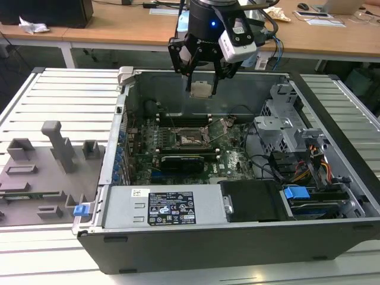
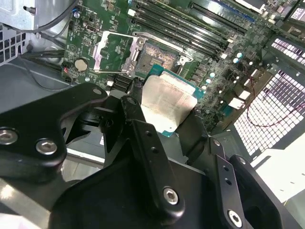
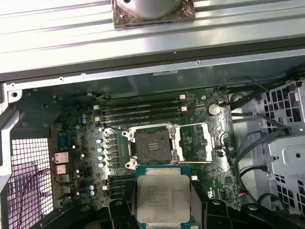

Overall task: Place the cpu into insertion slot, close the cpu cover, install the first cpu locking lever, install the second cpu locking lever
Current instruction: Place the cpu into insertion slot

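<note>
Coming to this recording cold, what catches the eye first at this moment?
In the exterior view, the black gripper hangs over the open computer case and grips the cpu by two opposite edges. In the first wrist view, the cpu socket on the green motherboard lies uncovered just beyond the chip, with nothing seated in it.

The exterior view looks down into the open case (image 1: 237,234) from outside, seemingly farther off. Both wrist views face down, nearer, sharing the insertion slot (image 3: 153,145) (image 2: 157,57).
</note>
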